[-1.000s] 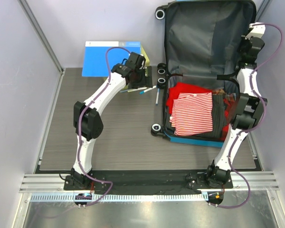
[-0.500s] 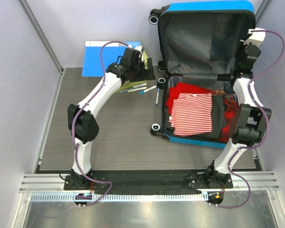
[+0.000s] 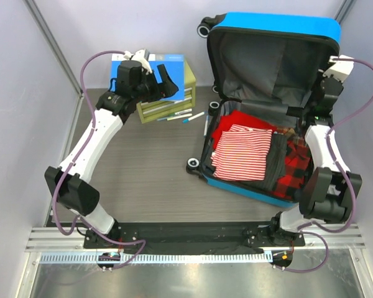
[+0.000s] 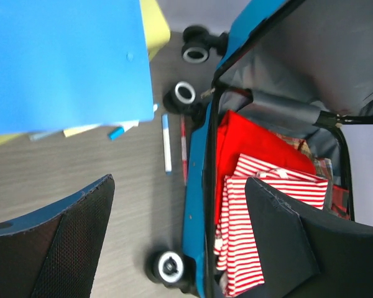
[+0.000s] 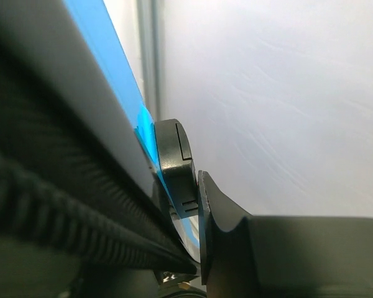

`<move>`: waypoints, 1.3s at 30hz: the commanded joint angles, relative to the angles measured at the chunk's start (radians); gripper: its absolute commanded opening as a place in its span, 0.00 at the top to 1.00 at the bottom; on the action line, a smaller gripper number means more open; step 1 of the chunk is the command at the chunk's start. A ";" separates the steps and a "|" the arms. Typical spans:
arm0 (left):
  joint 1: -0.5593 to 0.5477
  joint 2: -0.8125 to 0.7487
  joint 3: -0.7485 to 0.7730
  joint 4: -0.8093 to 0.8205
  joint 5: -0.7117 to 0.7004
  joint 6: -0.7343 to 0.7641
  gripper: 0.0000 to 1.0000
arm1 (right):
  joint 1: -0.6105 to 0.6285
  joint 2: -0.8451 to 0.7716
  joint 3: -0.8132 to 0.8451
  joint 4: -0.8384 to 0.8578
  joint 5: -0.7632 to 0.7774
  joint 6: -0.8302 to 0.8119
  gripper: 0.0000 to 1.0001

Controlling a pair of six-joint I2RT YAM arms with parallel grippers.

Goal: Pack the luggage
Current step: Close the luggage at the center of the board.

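Base: our large bright-blue hard-shell suitcase [image 3: 245,187] lies open at right, slid nearer, folded red-and-white striped shirt [image 3: 241,154] inside.
Top half: its lid [image 3: 273,23] tips further forward than a second ago; we judge closing underway.
Right arm: stretched up, right claw [image 5: 194,186] pinching the lid's edge.
Left arm: raised, left claw [image 4: 180,182] gaping, empty, above the flat blue folder [image 4: 62,62].

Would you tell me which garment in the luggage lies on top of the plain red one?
The red-and-white striped garment: it overlaps the red garment, whereas the dark grey garment and the plaid garment lie beside it.
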 commanded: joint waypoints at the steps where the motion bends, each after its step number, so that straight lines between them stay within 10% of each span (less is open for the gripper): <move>1: -0.005 -0.061 -0.093 0.055 0.015 0.014 0.14 | 0.029 -0.172 -0.089 -0.031 0.066 0.066 0.97; 25: -0.006 -0.391 -0.490 0.092 0.062 0.058 0.14 | 0.207 -0.752 -0.447 -0.171 0.109 -0.028 0.97; 39: -0.008 -0.512 -0.552 -0.016 -0.007 0.011 0.14 | 0.207 -1.037 -0.519 -0.444 -0.139 -0.063 0.96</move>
